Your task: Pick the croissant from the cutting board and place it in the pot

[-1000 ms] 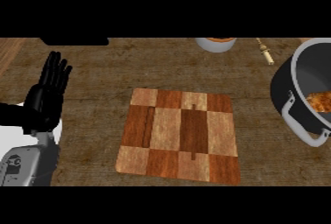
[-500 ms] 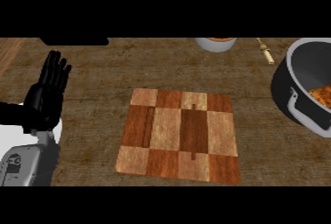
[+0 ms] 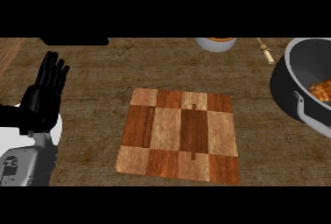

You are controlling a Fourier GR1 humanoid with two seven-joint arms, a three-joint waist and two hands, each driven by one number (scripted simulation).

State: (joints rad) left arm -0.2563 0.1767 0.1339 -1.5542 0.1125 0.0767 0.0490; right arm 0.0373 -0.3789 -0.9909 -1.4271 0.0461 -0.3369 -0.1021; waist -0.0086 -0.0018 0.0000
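Note:
The checkered wooden cutting board (image 3: 180, 133) lies bare in the middle of the counter. At the right edge stands the dark pot (image 3: 304, 89) with a grey inside and a handle on its near rim. The golden-brown croissant (image 3: 321, 89) lies inside it, partly cut off by the view's edge. My left hand (image 3: 42, 98) rests open at the left, fingers up, well apart from the board. My right hand does not show.
A pale cup (image 3: 216, 43) with an orange top stands at the back edge. A small wooden-handled utensil (image 3: 265, 51) lies to its right, just behind the pot.
The pot has shifted slightly in the view and its handle is now less visible. The left hand has moved slightly to the left.

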